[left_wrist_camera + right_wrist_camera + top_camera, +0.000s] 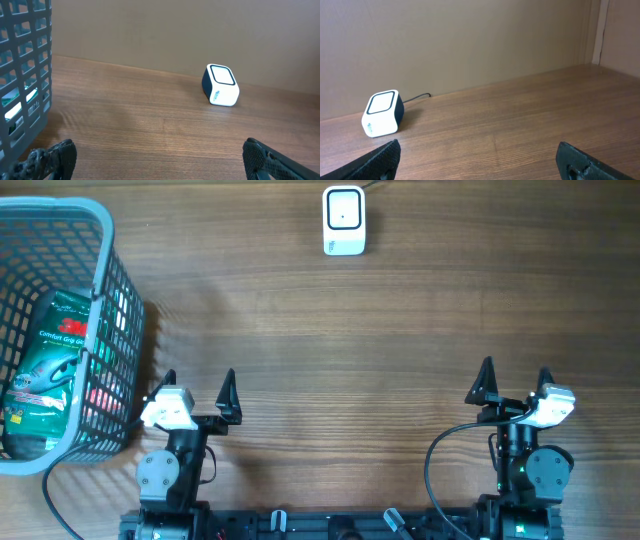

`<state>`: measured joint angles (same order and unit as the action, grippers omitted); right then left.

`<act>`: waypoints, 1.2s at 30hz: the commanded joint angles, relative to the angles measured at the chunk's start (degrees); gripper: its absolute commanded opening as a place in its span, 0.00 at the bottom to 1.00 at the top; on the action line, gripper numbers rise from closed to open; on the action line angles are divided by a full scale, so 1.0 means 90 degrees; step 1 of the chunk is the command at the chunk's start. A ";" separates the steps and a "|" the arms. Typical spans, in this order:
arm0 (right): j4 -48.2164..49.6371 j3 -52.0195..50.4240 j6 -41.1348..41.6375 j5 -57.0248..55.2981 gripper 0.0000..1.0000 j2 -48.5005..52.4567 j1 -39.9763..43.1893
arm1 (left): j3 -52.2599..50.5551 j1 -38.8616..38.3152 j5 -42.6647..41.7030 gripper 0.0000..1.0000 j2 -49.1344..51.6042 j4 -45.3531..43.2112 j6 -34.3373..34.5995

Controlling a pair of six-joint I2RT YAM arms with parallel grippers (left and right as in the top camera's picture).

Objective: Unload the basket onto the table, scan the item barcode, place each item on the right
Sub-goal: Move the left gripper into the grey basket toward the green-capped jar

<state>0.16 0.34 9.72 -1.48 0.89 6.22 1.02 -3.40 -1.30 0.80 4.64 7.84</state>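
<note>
Resting at near edge of desk, both jaws apart, empty. Pack lies in basket, well left of scanner. Risk: left jaws snag basket mesh, or grip hides barcode.

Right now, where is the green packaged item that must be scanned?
In the overhead view, the green packaged item lies inside the grey plastic mesh basket at the far left, beside the left gripper.
</note>
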 commanded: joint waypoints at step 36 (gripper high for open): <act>0.0024 -0.0005 -0.0078 0.0109 1.00 -0.0051 -0.0005 | 0.8541 -0.0027 -0.0503 1.00 0.5576 0.3796 -0.0010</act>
<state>0.16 0.34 9.72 -1.30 0.84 6.22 62.52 -3.42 -4.75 40.01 32.08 8.40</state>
